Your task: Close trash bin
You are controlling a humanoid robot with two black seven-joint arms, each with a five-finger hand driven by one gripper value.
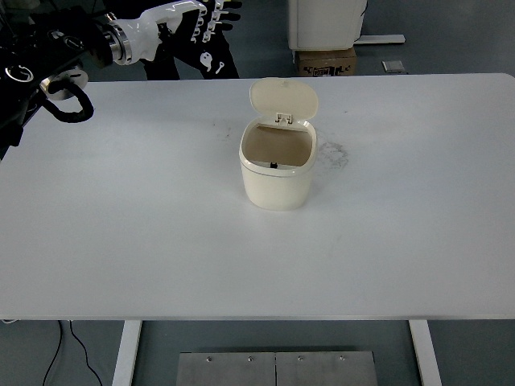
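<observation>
A cream trash bin (278,166) stands near the middle of the white table (145,241). Its lid (283,97) is hinged at the far rim and stands upright, open. The inside looks empty. My left hand (201,20) is white with black fingers. It is raised at the top of the picture, up and to the left of the lid, with fingers spread and nothing in it. It is clear of the bin. My right hand is out of view.
A person in dark trousers (173,48) stands behind the table's far edge, just behind my left hand. A cardboard box (326,61) and a white unit (328,22) sit on the floor beyond the table.
</observation>
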